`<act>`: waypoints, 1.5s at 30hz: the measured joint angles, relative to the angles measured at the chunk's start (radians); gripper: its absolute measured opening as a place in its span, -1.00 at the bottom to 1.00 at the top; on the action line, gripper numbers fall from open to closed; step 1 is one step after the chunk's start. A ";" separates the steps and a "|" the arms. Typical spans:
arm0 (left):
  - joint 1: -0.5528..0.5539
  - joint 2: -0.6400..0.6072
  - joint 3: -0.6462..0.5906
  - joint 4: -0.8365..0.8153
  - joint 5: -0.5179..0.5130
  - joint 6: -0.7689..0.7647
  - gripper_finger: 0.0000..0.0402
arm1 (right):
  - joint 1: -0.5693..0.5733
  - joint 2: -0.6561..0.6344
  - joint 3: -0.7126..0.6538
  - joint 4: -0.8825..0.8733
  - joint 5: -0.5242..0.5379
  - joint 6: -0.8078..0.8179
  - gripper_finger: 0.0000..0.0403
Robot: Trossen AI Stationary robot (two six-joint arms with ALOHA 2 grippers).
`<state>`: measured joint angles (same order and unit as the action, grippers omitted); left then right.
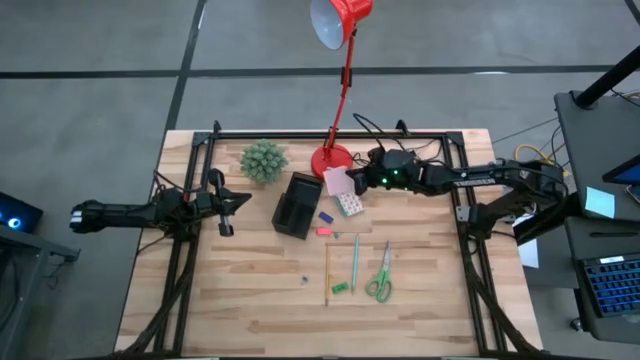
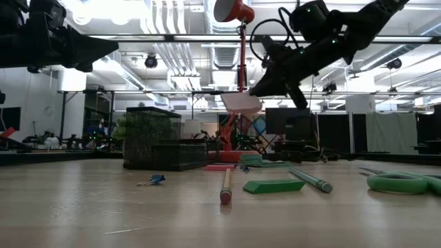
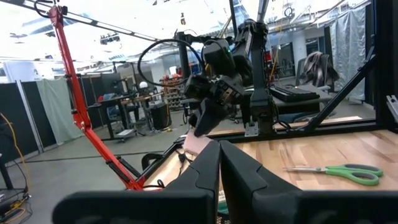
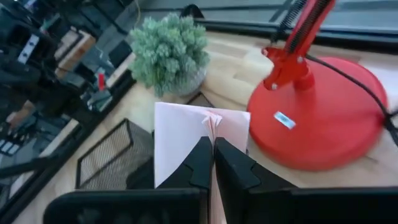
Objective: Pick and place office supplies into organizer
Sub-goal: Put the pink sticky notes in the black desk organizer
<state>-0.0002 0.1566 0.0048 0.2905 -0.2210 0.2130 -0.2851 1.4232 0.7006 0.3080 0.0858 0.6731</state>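
My right gripper (image 1: 352,182) is shut on the pink sticky-note pad (image 1: 337,181), held in the air between the red lamp base (image 1: 333,160) and the black mesh organizer (image 1: 297,205). The white dotted pad (image 1: 349,204), purple piece (image 1: 324,215) and pink piece (image 1: 323,230) lie right of the organizer. The yellow pencil (image 1: 328,272), green pen (image 1: 354,262), green piece (image 1: 340,288) and green-handled scissors (image 1: 380,275) lie nearer the front. My left gripper (image 1: 243,197) is shut and empty, raised left of the organizer. My right gripper pinches the pink pad between its two fingers at the middle of one edge (image 4: 211,121), where the paper puckers. The fingers slant down from the table's right. The pad (image 2: 241,102) is lifted clear of the table, tilted below the fingertips.
A green spiky plant (image 1: 263,160) stands behind the organizer on the left. The red lamp's arm (image 1: 345,90) rises from its base at the back. A small clip (image 1: 303,279) lies on the wood near the front. A black frame (image 1: 330,133) borders the table.
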 joint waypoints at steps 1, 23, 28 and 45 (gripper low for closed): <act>0.000 0.000 0.000 0.000 0.000 0.000 -1.00 | 0.003 0.016 0.000 0.026 0.003 0.003 -0.96; 0.000 0.000 0.000 0.042 0.000 0.003 -1.00 | 0.131 0.272 0.111 0.246 0.258 0.143 -0.96; 0.000 0.002 0.000 0.039 0.000 0.003 -1.00 | 0.162 0.297 0.133 0.244 0.397 0.166 -0.96; 0.000 0.013 0.000 0.042 0.002 0.003 -1.00 | 0.218 0.421 0.243 0.250 0.522 0.185 -0.96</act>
<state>-0.0006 0.1696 0.0048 0.3328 -0.2192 0.2161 -0.0676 1.8443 0.9437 0.5580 0.6081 0.8583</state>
